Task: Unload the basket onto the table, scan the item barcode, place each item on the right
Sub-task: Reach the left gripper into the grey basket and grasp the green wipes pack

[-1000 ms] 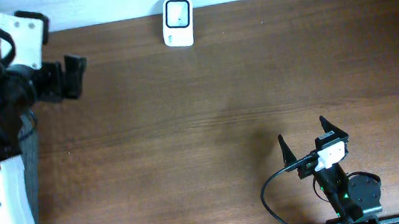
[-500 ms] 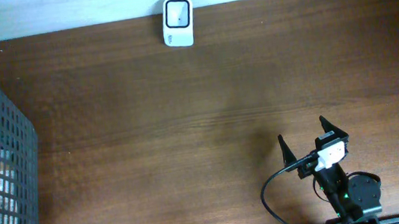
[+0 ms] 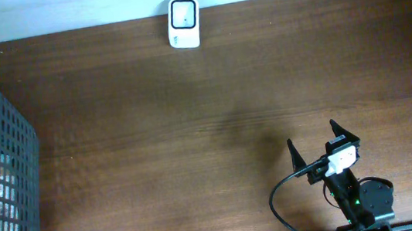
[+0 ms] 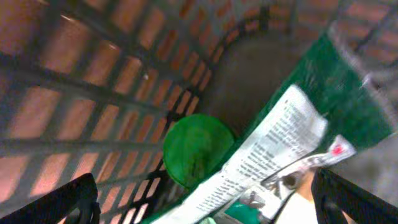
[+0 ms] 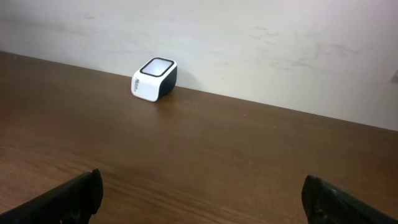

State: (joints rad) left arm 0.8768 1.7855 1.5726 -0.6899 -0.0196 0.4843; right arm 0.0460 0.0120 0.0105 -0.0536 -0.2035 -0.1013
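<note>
L fingers (image 4: 71,202) spread at basket (image 3: 8,153); R fingers (image 5: 68,199) spread, idle.
Pouch (image 4: 280,149): prob. light, soft, slippery; pinch an edge.

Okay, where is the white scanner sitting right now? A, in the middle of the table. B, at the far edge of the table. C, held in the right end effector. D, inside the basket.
B: the scanner stands at the far edge of the table, well apart from the basket and the open right end effector.
</note>
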